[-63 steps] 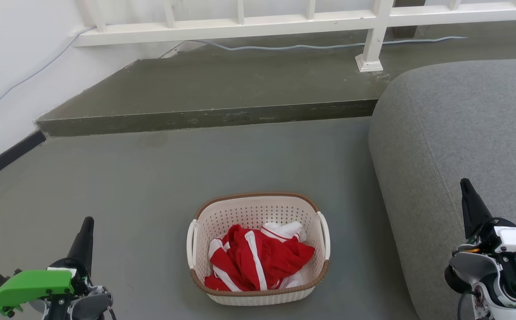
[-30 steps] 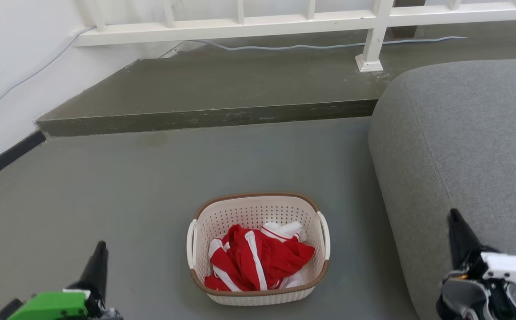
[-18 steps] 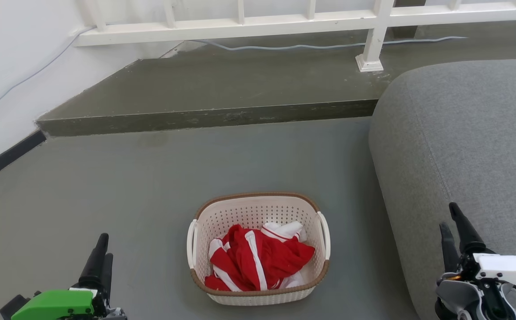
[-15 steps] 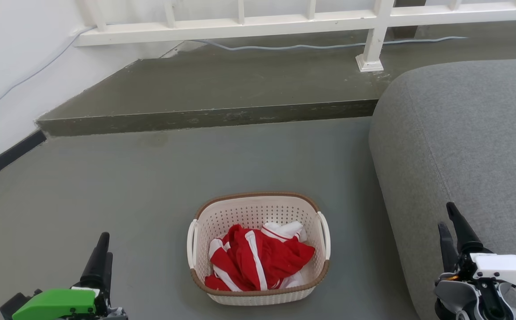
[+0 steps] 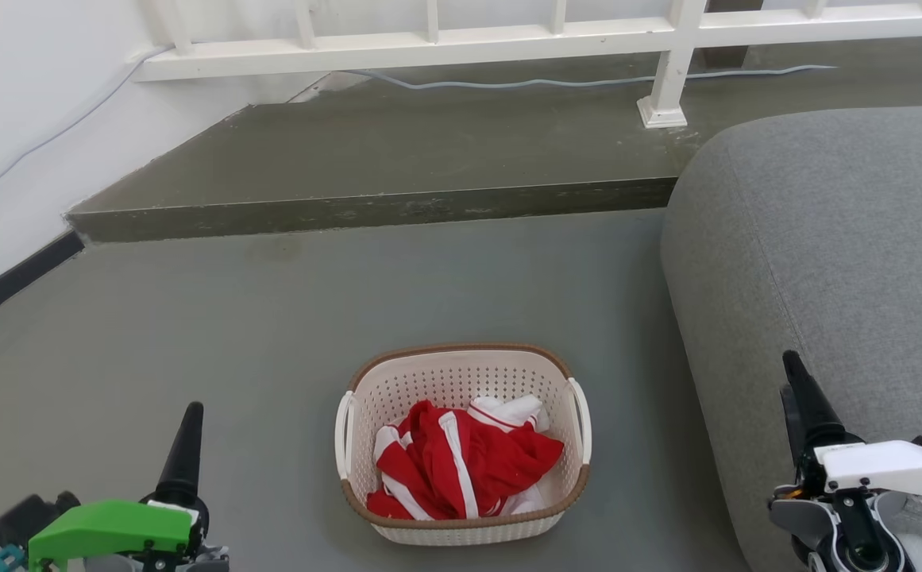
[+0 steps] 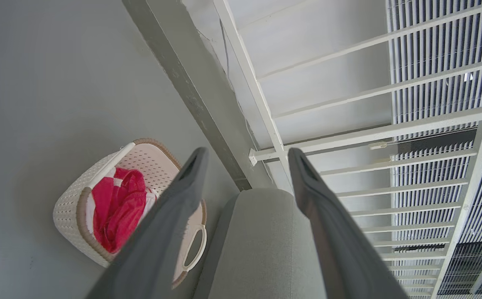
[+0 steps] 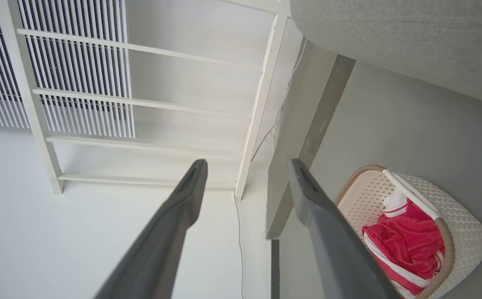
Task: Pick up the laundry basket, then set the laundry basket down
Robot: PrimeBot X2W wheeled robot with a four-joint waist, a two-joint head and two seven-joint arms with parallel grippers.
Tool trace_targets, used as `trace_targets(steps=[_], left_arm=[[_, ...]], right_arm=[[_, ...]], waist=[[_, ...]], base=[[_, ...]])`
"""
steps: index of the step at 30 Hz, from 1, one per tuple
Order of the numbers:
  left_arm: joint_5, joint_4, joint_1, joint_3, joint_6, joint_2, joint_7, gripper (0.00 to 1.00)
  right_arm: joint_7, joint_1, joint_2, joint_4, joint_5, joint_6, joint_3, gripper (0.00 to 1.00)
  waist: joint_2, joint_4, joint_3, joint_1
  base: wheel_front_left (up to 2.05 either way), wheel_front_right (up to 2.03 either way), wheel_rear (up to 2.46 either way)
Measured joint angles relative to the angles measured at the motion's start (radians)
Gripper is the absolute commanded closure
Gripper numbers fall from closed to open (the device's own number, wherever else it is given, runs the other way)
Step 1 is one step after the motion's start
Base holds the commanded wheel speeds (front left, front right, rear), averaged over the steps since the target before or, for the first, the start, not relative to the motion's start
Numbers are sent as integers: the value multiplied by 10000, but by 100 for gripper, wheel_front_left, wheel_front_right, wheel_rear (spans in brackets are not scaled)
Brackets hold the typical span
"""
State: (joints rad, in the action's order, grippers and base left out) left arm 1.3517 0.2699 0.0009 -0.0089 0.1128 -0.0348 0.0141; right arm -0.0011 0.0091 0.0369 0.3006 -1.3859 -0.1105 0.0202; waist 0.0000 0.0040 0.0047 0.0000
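Laundry basket [image 5: 445,380] stands on the grey floor [image 5: 270,318], just beside the grey sofa [image 5: 826,238] and between the two arms. It has not shifted over the last two seconds. What has changed is the arms. The left gripper [image 5: 190,417] and the right gripper [image 5: 790,373] first dropped lower in the head view, then spread their fingers [image 6: 182,195]. Both wrist views now show a wide gap between the dark fingers, with nothing held. Each gripper remains well apart from the basket, so the pick-up is judged to be at the preparation stage, with the approach to the handles not yet made.

Materials and shapes:
- Basket: cream-white moulded plastic, rounded-rectangular, walls perforated with small round holes.
- Rim [image 5: 461,347]: brown, woven-look band.
- Handles [image 5: 341,433]: slim white loops, one on each short side, probably the best grasp points.
- Contents: a crumpled red-and-white garment [image 5: 461,461], soft and loose, lying below the rim.
- Sofa: coarse grey fabric with a rounded edge.
- Floor: smooth and matt.
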Motion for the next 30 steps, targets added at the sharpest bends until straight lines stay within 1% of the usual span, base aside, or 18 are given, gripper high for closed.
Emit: trace_targets(steps=[1, 6, 14, 16, 17, 22, 25, 26, 30], left_arm=[[-186, -58, -1, -36, -2, -15, -59, 0], [-1177, -305, -4, -288, -90, -136, -198, 0], [-2673, -598, -4, -662, -330, -182, -431, 0], [-3001, -631, -4, -748, -359, -211, -514, 0], [-3001, -631, -4, -748, -359, -211, -514, 0], [-3927, -754, -3, -1014, -564, -257, -617, 0], [-4475, -798, -1, -1185, -698, -337, -729, 0], [-4625, -805, 0, -1223, -734, -349, -782, 0], [-5269, -817, 7, -1365, -848, -378, -874, 0]], right_arm=[[-31, -1, 12, -36, 163, 69, -35, 0], [-161, -2, 48, -159, 1012, 82, -259, 0], [-385, -2, 71, -336, 2376, 324, -681, 0], [-426, -1, 77, -343, 2646, 347, -765, 0], [-426, -1, 77, -343, 2646, 347, -765, 0], [-529, 1, 82, -362, 3428, 497, -1024, 0], [-671, 4, 90, -362, 3881, 527, -1177, 0], [-704, 4, 90, -364, 4069, 600, -1233, 0], [-817, 14, 92, -362, 4642, 696, -1383, 0]], waist=[[0, 2, 2, 0], [0, 8, 11, 0], [0, 17, 21, 0], [0, 19, 20, 0], [0, 19, 20, 0], [0, 25, 12, 0], [0, 27, 3, 0], [0, 28, 0, 0], [0, 28, -16, 0]], base=[[0, 0, 0], [0, 0, 0], [0, 0, 0], [0, 0, 0], [0, 0, 0], [0, 0, 0], [0, 0, 0], [0, 0, 0], [0, 0, 0]])
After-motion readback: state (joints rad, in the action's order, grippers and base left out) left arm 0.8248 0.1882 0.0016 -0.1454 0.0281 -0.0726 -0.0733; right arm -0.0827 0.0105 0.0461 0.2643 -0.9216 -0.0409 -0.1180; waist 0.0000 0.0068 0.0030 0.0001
